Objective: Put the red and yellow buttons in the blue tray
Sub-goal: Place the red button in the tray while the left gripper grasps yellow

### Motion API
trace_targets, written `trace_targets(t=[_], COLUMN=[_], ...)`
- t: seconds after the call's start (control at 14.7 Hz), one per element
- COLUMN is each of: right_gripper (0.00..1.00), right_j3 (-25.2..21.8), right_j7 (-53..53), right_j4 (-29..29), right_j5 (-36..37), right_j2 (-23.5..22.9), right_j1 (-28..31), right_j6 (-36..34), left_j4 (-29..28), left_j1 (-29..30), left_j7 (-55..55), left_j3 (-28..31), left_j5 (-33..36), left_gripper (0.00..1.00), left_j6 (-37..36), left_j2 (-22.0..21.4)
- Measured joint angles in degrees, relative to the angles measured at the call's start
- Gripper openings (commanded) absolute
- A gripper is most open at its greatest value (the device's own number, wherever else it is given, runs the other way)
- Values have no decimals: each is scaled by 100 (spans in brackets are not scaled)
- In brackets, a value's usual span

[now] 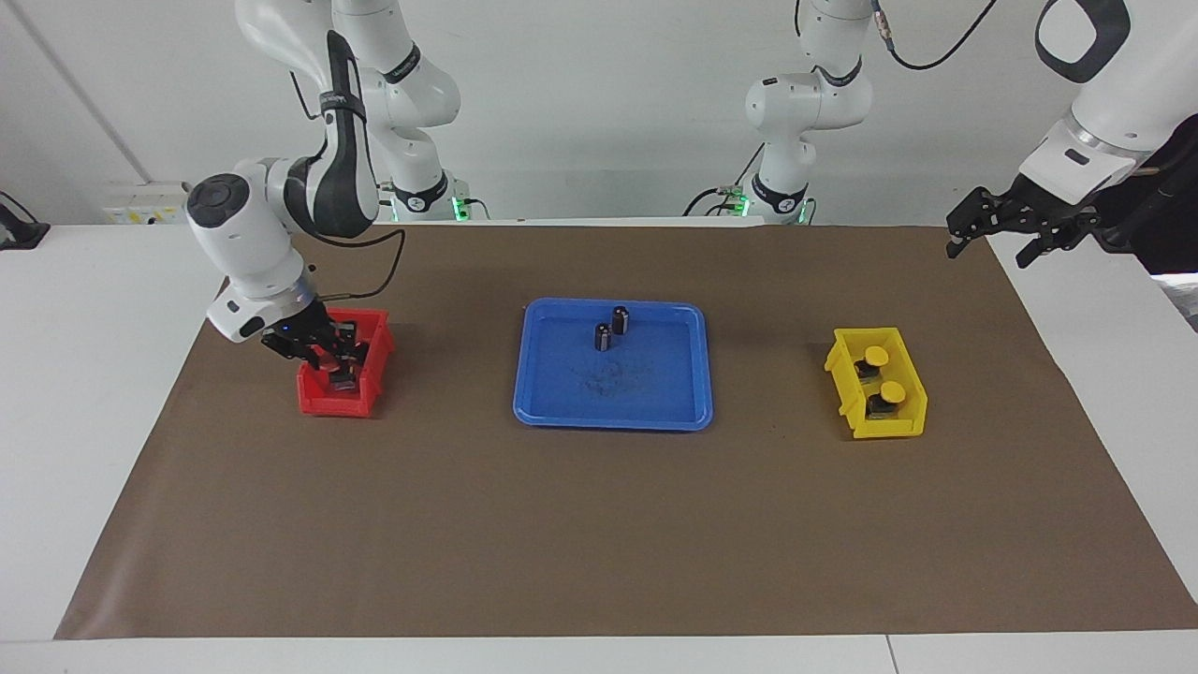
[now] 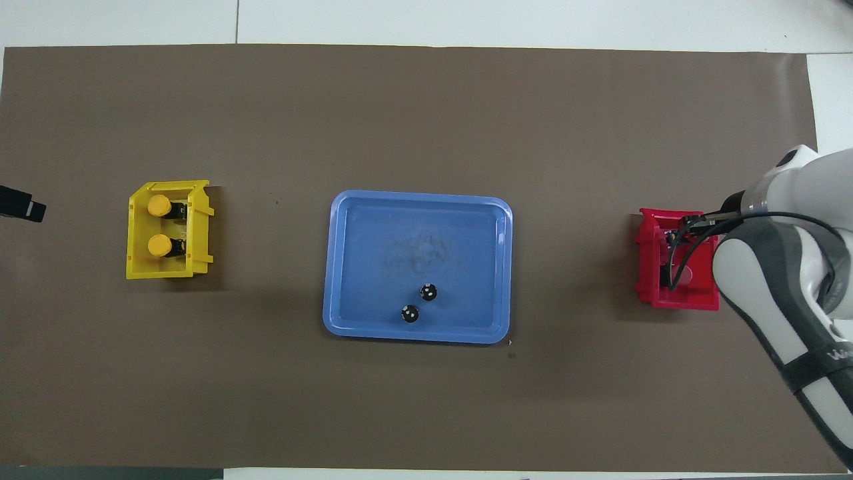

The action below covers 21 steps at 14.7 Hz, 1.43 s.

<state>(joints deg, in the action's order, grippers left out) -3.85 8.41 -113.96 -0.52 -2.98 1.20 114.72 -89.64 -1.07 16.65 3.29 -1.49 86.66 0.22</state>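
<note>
The blue tray (image 1: 613, 421) lies mid-table and also shows in the overhead view (image 2: 416, 337). Two yellow buttons (image 1: 876, 356) (image 1: 894, 391) sit in the yellow bin (image 1: 903, 426), seen from above as two caps (image 2: 158, 205) (image 2: 158, 245). My right gripper (image 1: 339, 370) reaches down into the red bin (image 1: 323, 402). One red button (image 2: 683, 273) shows faintly in that bin under the arm's cable; the other is hidden. My left gripper (image 1: 989, 251) is open and empty, waiting in the air over the mat's edge at the left arm's end.
Two dark capless cylinders (image 1: 603, 337) (image 1: 620, 320) stand in the tray, in the part nearer to the robots. The brown mat (image 1: 599, 534) covers the table. The right arm's wrist (image 2: 766, 293) overhangs the red bin from above.
</note>
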Motion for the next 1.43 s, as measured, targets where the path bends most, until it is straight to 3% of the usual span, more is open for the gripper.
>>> trace_targets(t=[0.27,0.48,0.75,0.89,1.23,1.43], right_gripper=[13,7,7,7,9,9], right_j3=[30,63,94,93,87,89], right_j7=[-429,-1784,-3798,-4391,-4824,-4910], right_j4=[2212,3053,3230,3228,3108,2728], right_j5=[-58,-68,-67,-63,-63,-70], right_j2=[-563,-1109,-1489,-1702,-2390,-2519], right_j1=[-281,-1126,-2516,-3027,-3548,-3678], right_j6=[-1867,-2107,-1305,-940,-456,-28], left_j4=[-184,-956,-1811,-2060,-2155,-2210], left_j1=[-6,-27,-142,-273,-416,-388], left_j7=[-192,-408,-733,-1091,-1476,-1484], left_j3=[-8,-70,-108,-117,-120,-101], left_j5=[0,0,0,0,0,0], left_gripper=[100,94,77,76,69,64], left_j6=[388,1222,2247,2639,3129,3398], left_j2=[-37,-142,-97,10,479,680])
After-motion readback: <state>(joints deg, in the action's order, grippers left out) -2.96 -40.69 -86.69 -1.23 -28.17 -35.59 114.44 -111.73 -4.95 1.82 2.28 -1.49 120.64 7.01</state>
